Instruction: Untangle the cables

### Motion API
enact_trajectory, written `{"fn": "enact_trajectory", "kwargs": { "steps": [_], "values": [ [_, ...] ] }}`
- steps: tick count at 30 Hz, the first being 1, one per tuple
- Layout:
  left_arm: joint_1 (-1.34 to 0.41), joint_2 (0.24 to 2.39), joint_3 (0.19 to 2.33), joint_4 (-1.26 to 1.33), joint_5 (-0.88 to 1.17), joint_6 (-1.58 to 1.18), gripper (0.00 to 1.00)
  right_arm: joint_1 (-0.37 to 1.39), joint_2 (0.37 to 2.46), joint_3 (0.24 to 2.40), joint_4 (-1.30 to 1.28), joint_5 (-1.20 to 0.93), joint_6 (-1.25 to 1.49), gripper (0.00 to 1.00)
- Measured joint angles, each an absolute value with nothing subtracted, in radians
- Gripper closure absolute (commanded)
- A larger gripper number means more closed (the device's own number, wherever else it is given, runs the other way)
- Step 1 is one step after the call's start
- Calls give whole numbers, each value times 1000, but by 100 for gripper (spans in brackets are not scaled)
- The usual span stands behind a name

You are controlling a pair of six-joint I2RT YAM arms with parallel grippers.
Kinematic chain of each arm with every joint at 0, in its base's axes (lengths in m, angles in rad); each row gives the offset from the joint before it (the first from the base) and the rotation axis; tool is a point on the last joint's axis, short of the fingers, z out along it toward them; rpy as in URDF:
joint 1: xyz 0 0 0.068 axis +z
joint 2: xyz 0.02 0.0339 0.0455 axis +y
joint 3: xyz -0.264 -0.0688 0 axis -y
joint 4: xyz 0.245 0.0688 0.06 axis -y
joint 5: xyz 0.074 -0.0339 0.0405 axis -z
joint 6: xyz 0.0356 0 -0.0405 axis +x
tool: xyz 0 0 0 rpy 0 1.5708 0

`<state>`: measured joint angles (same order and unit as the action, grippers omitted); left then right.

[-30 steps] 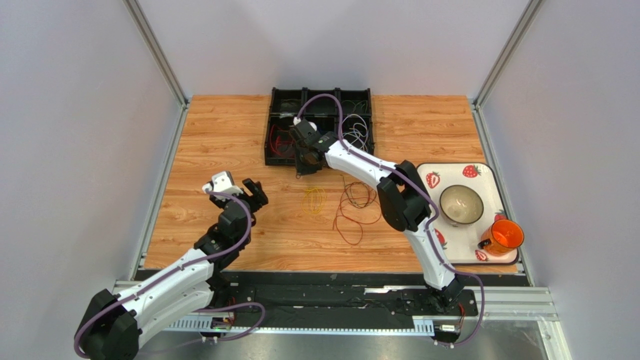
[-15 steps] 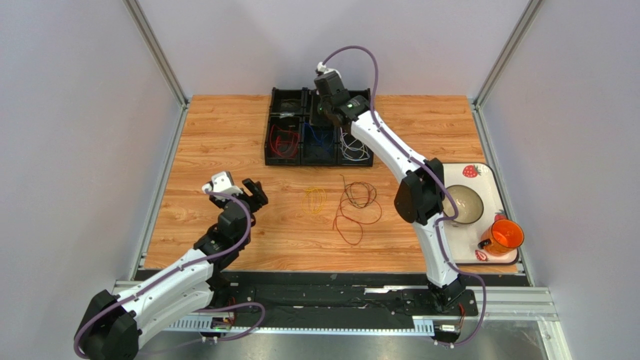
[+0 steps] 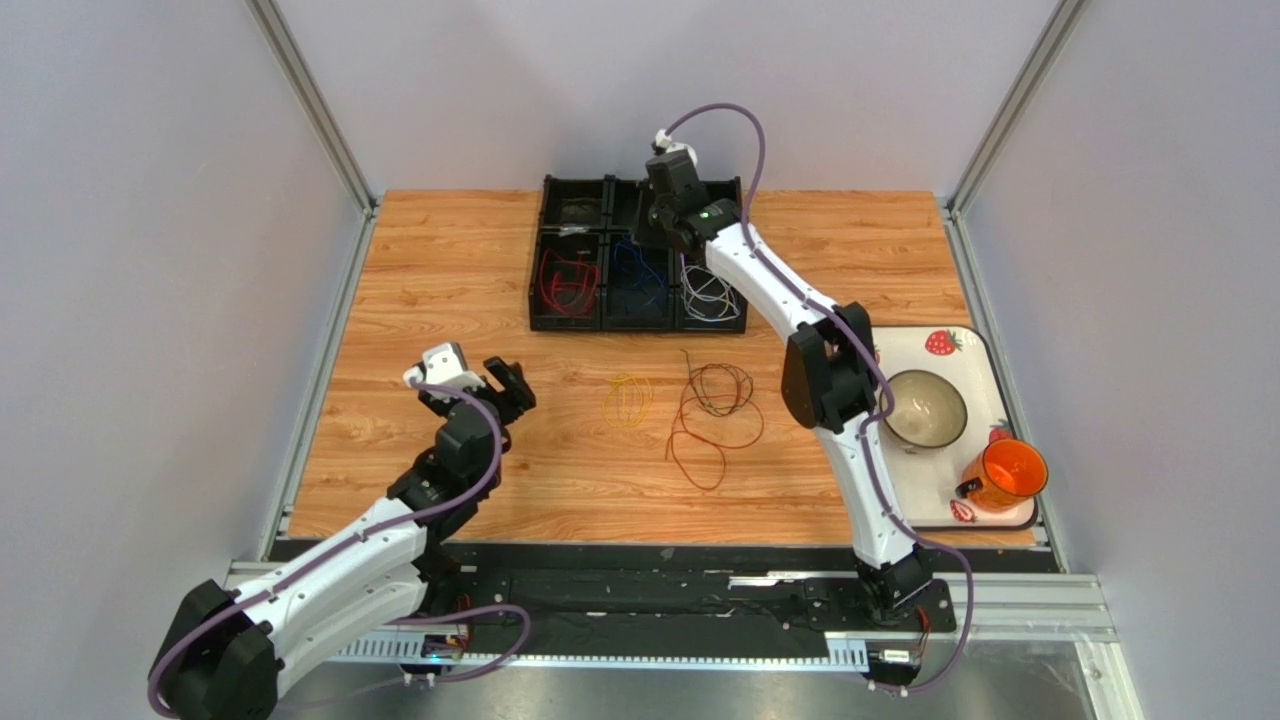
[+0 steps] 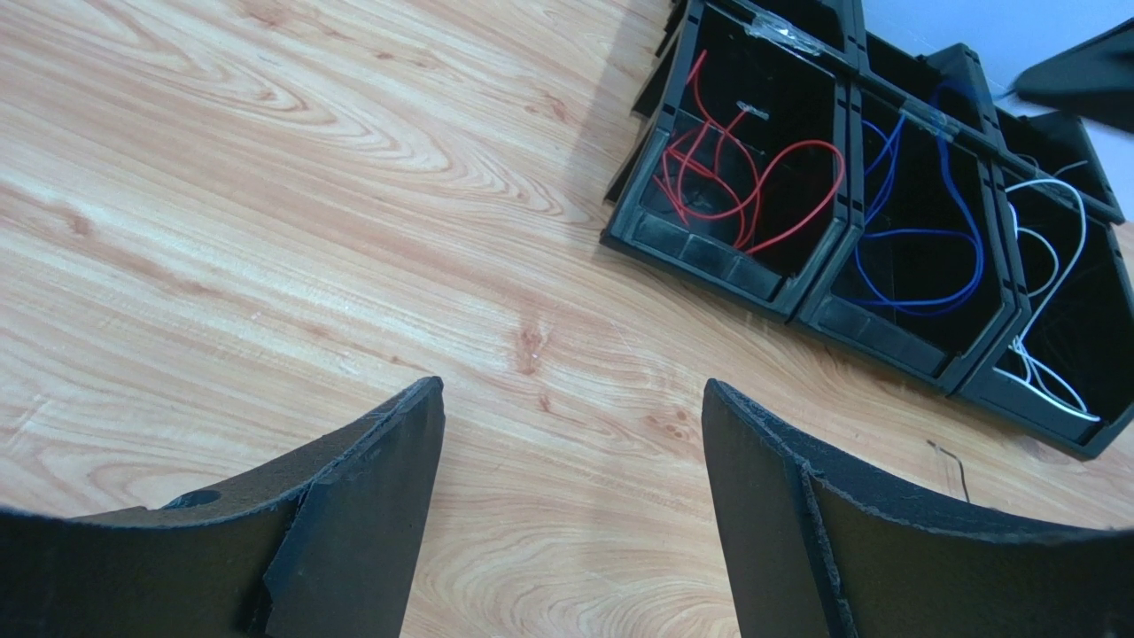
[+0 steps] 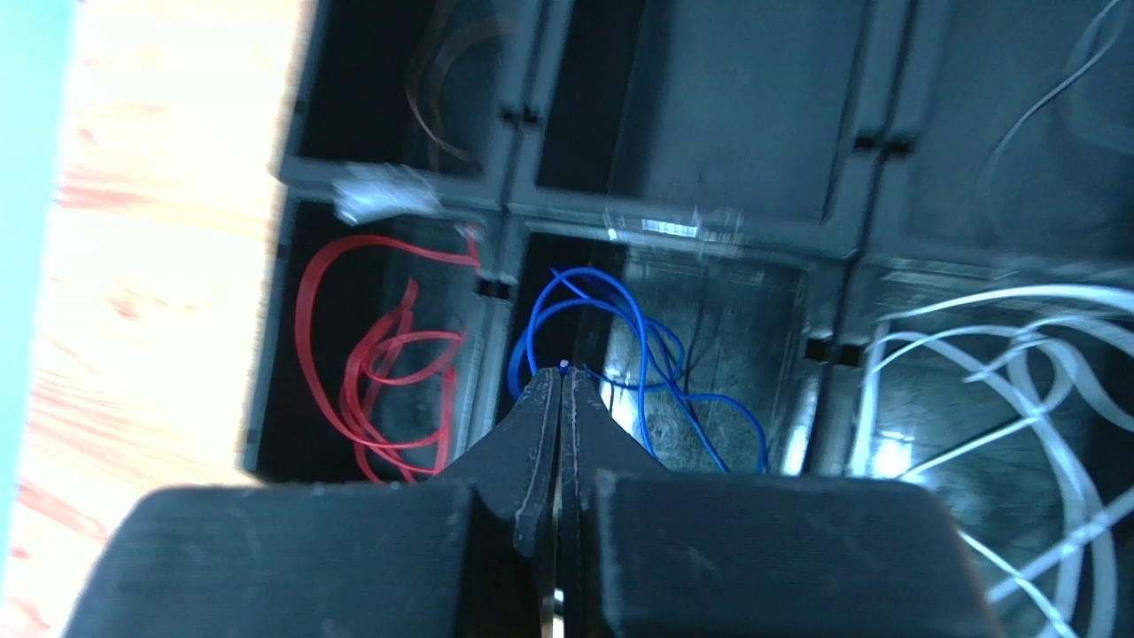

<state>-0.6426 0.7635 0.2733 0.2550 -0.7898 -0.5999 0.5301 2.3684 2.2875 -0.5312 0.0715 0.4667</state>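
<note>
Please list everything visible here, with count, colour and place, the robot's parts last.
table: one, wood-brown, under everything
divided bin: one, black, far middle of table
red cable: one, near-left compartment
blue cable: one, near-middle compartment
white cable: a bundle, near-right compartment
yellow cable: one, loose, table centre
tangled cables: two, dark and red, right of the yellow one
tray: one, white with strawberries, right edge
bowl: one, grey, on tray
cup: one, orange, on tray
left gripper: open, above bare table
right gripper: shut, above the bin

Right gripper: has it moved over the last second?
Yes. The right gripper went from the black tray's near edge towards its far edge.
</note>
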Motion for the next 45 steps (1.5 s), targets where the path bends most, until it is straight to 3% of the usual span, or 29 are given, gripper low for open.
{"fn": "enact_trajectory", "kwargs": {
  "steps": [14, 18, 23, 33, 40, 43, 44, 45],
  "values": [
    [-640, 778, 273, 259, -786, -599, 21, 536, 2468, 2284, -514, 25, 490, 98],
    [-640, 778, 273, 259, -786, -599, 22, 536, 2468, 2284, -517, 10, 496, 62],
    [-640, 778, 273, 259, -786, -599, 21, 536, 2465, 2284, -535, -4, 493, 40],
    [-640, 778, 273, 260, -771, -596, 18, 536, 2281, 2215, -586, -14, 466, 38],
    [-640, 795, 273, 273, -743, -590, 18, 538, 1975, 1946, -542, -25, 427, 38],
    [-640, 817, 273, 273, -736, -588, 15, 543, 1805, 1692, -464, -28, 408, 25],
    [-640, 825, 274, 273, -732, -585, 13, 543, 1744, 1596, -442, -28, 407, 1],
    [-640, 831, 274, 274, -726, -580, 13, 542, 1692, 1502, -412, -31, 420, 0]
  ]
}}
